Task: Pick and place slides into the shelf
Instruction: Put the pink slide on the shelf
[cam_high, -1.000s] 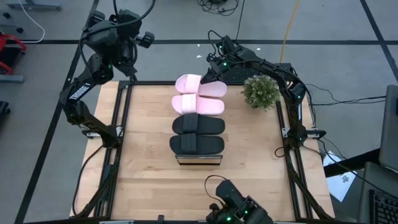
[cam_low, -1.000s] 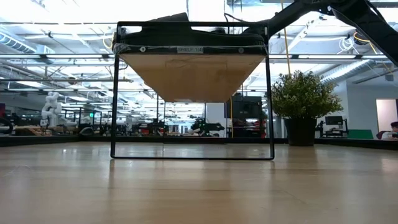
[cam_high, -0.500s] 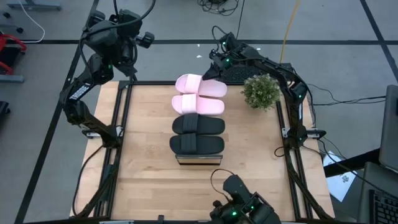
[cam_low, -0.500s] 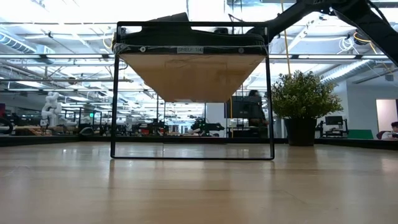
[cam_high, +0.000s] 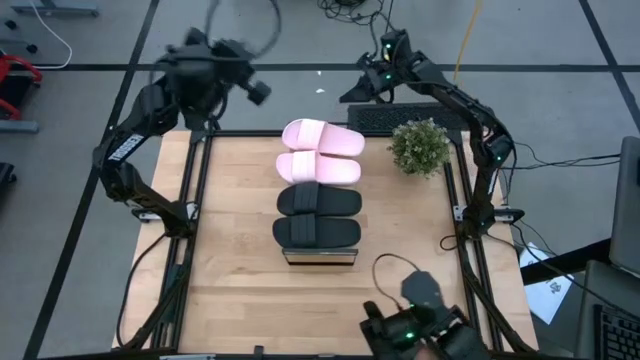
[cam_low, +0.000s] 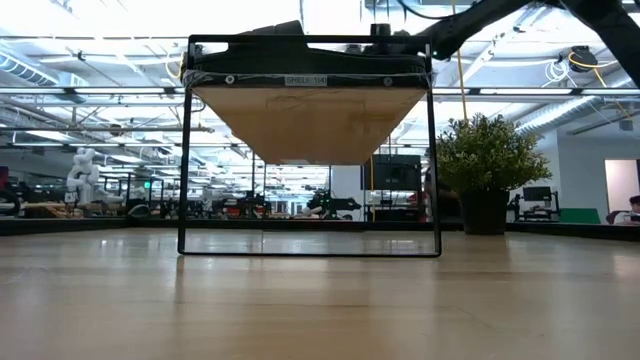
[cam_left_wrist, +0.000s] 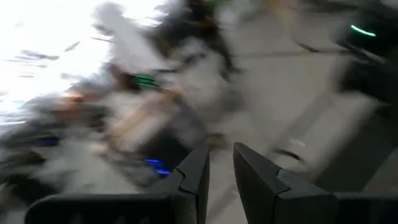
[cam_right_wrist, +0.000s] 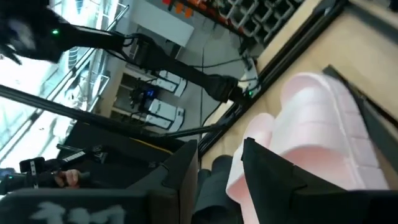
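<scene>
In the middle to far part of the table (cam_high: 230, 260), the shelf (cam_high: 320, 257) carries all four slides in a row, exactly as a second ago: a black slide (cam_high: 316, 232) at the near end, a second black slide (cam_high: 318, 201) just behind it, then a pink slide (cam_high: 318, 167), and the far pink slide (cam_high: 322, 137) at the far end, touching its neighbour. From table level the shelf's wood underside (cam_low: 308, 120) and dark frame look unchanged. The plant (cam_high: 418, 146) stands near the far right corner, as before.

The right hand (cam_high: 362, 88) has pulled back from the far pink slide and now hangs beyond the table's far edge; its fingers (cam_right_wrist: 268, 180) stand a narrow gap apart and hold nothing. The left hand (cam_high: 256, 92) has swung out from its folded pose, beyond the far left corner; its fingers (cam_left_wrist: 261, 180) are slightly parted and empty.
</scene>
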